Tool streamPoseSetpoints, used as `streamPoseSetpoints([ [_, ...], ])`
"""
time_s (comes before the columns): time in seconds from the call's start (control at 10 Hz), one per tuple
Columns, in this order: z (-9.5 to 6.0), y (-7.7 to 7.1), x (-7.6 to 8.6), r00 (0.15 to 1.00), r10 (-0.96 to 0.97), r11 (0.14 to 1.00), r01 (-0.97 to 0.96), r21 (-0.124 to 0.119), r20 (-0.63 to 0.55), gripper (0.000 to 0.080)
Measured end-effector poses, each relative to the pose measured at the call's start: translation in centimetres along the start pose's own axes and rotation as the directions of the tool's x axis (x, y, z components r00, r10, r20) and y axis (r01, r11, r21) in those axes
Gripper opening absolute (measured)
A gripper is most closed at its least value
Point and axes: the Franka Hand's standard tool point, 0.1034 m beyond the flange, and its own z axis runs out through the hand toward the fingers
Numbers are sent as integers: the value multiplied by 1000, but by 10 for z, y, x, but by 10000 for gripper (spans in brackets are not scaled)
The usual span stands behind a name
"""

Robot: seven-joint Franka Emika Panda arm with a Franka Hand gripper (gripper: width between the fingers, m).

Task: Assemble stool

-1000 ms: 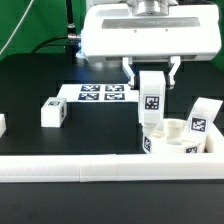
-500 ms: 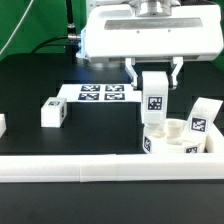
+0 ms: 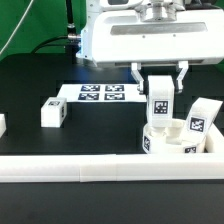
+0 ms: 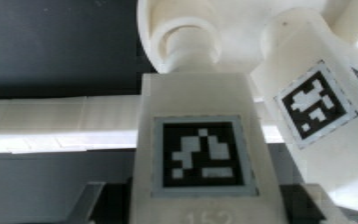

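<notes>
The round white seat disc (image 3: 172,140) lies by the front rail at the exterior view's right. One leg block (image 3: 199,118) stands tilted in it on the right side. My gripper (image 3: 159,82) is shut on a second leg block (image 3: 159,104), held upright with its tag facing the camera, its lower end over the seat's left part. In the wrist view this block (image 4: 201,150) fills the middle between my fingers (image 4: 101,196), with a seat socket (image 4: 186,45) beyond its end and the standing leg (image 4: 322,90) beside it. A third leg block (image 3: 53,111) lies loose on the table at left.
The marker board (image 3: 100,94) lies flat behind the seat. A long white rail (image 3: 100,171) runs along the front, and another white part (image 3: 2,124) shows at the left edge. The table is black.
My gripper has moved toward the exterior view's right with the leg block, from the seat's left edge to more over the seat. The seat and its tilted leg have turned slightly; the other parts have not moved.
</notes>
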Motion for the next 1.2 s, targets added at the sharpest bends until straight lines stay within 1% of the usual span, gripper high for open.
streamPoseSetpoints([
  [0.3, 4, 2, -5, 1000, -1, 1000, 1, -4, 9, 337],
  [0.6, 8, 5, -7, 1000, -5, 1000, 4, -13, -23, 337],
  [0.8, 8, 5, -7, 1000, -4, 1000, 4, -12, -15, 337],
  [0.9, 9, 5, -9, 1000, -4, 1000, 4, -11, -3, 337],
  [1.0, 9, 5, -9, 1000, -4, 1000, 4, -11, -3, 440],
  [1.1, 9, 4, -10, 1000, -3, 1000, 3, -10, 2, 570],
  [1.2, 9, 2, -8, 1000, -3, 1000, 3, -7, 7, 627],
])
